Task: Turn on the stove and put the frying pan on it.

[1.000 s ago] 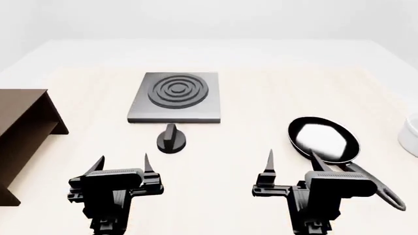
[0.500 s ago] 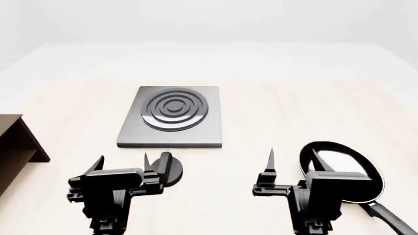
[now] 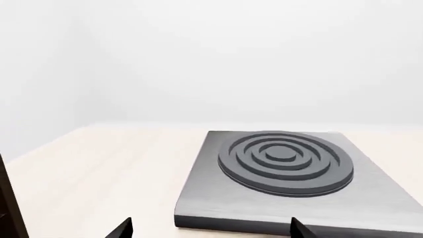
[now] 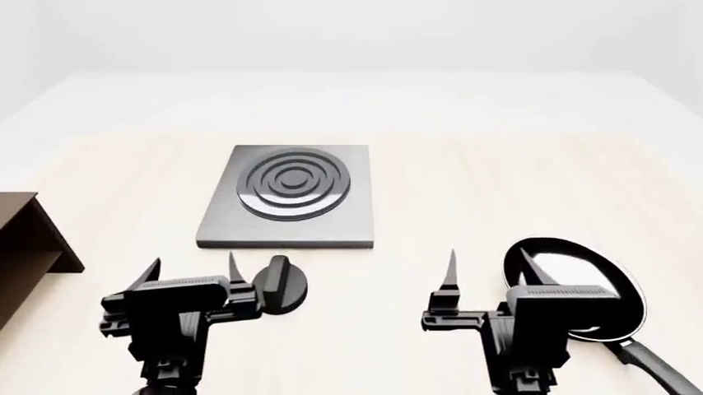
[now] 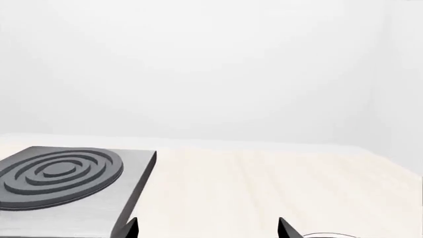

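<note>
The stove [image 4: 291,197] is a grey slab with dark burner rings at the table's middle; it also shows in the left wrist view [image 3: 284,178] and the right wrist view [image 5: 63,181]. Its round black knob [image 4: 282,285] lies in front of it, just right of my left gripper [image 4: 189,267], which is open and empty. The frying pan [image 4: 577,288] lies at the right, its handle pointing toward the front right. My right gripper [image 4: 489,265] is open and empty, its right finger over the pan's left rim. Only the fingertips [image 3: 297,228] show in the wrist views.
A brown wooden shelf [image 4: 28,247] stands at the left edge of the table. The pale wooden tabletop [image 4: 495,189] stretches behind and right of the stove to a white wall.
The head view tilted and moved forward a second ago, bringing stove, knob and pan closer. In the last half second my left gripper shifted slightly left and forward; the right arm barely moved.
</note>
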Robot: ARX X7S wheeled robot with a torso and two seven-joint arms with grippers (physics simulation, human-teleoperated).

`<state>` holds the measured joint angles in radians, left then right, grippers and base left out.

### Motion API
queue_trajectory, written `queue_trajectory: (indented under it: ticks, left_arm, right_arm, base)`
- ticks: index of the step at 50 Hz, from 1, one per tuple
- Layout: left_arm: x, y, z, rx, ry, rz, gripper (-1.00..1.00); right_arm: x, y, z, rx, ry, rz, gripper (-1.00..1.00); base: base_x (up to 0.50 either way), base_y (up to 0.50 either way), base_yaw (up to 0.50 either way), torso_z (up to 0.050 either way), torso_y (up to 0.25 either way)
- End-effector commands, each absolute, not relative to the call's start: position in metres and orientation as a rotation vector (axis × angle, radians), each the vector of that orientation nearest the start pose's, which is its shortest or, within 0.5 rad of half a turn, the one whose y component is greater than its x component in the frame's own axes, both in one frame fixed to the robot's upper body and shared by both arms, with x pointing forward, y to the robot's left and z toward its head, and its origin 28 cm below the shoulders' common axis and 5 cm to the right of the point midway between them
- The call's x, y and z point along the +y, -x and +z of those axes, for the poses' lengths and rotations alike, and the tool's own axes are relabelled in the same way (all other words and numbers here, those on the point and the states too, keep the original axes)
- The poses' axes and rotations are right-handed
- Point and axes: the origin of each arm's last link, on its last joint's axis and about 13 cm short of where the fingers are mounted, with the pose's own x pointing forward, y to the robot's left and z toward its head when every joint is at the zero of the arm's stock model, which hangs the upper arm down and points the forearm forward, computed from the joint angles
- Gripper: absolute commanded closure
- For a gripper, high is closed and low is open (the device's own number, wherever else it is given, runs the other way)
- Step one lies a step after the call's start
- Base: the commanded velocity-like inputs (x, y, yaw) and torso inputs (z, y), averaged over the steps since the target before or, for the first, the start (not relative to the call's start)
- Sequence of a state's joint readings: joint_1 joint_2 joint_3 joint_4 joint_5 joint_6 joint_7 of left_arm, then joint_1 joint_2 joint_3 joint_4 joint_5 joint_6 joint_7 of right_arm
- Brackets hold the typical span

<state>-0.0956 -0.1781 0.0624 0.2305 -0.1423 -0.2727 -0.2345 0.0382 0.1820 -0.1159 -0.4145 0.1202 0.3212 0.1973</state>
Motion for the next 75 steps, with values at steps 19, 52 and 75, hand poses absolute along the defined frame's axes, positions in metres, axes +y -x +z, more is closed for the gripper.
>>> queue_trajectory:
  ticks: [19, 52, 75]
  left_arm:
    - [0.237, -0.241, 0.008, 0.043, -0.176, 0.192, -1.0]
    - [0.207, -0.243, 0.008, 0.066, -0.164, 0.06, -1.0]
    - [0.238, -0.223, 0.095, -0.093, 0.015, 0.087, -1.0]
  right_arm:
    - [-0.104, -0.212, 0.085, -0.113, 0.063, -0.031, -1.0]
    - [-0.105, -0.21, 0.082, -0.106, 0.059, -0.029, -1.0]
    - [-0.114, -0.21, 0.102, -0.12, 0.086, -0.033, -1.0]
  base:
    - [0.0, 0.0, 0.0, 0.0, 0.0]
    - [0.0, 0.0, 0.0, 0.0, 0.0]
    - [0.0, 0.0, 0.0, 0.0, 0.0]
